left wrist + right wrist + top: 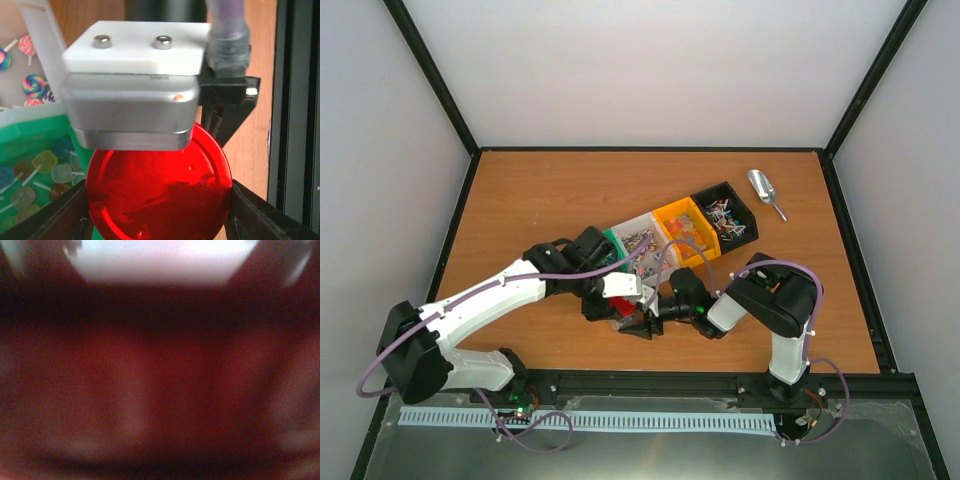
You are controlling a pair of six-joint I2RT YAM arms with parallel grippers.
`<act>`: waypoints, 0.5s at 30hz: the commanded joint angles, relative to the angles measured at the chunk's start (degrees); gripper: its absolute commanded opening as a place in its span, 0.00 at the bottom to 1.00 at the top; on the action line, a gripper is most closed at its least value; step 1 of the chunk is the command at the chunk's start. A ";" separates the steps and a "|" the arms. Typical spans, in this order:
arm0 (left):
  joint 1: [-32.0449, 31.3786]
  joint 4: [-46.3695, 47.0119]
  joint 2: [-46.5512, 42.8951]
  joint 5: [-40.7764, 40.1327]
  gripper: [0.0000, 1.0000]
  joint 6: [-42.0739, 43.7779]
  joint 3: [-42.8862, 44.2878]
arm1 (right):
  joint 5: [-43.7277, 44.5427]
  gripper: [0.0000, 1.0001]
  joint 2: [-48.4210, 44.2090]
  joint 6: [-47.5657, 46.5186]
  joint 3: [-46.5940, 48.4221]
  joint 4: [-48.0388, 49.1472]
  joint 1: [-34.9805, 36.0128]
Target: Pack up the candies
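One red lid (160,200): near middle of table (520,200).
Left gripper (160,187): fingers (62,220) part open around lid.
Right gripper (642,325): finger state cannot tell.
Candies (42,160): in green bin (30,127).

The round translucent plastic lid (160,195) is glossy deep red. The tiny lollipop candies (34,82) in the white plastic bin (47,45) carry rainbow swirls. Those in the green plastic bin (30,131) look pale yellow, blue and orange. The wood-grain surface (570,190) is warm brown, and the metal scoop (761,187) is silver.
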 commanded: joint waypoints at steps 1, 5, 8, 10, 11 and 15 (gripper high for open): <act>-0.76 -9.14 2.73 7.11 0.63 16.86 2.97 | 0.28 0.55 1.00 -0.92 -0.40 -2.14 0.14; -0.34 -16.13 4.92 6.59 0.63 28.89 5.73 | 0.11 0.52 0.91 -1.26 -0.27 -2.36 0.14; -0.21 -15.18 5.50 4.84 0.70 28.97 7.81 | 0.23 0.51 0.99 -0.94 -0.23 -2.23 0.14; 0.38 -12.03 5.41 3.14 0.82 23.90 8.75 | 0.32 0.51 1.00 -0.76 -0.31 -2.19 0.14; 0.93 -10.95 5.17 2.97 0.85 21.29 9.17 | 0.53 0.51 1.00 -0.71 -0.36 -2.19 0.14; 1.70 -9.23 2.31 2.92 0.98 9.55 8.97 | 1.27 0.51 0.87 -0.17 -0.35 -2.03 0.14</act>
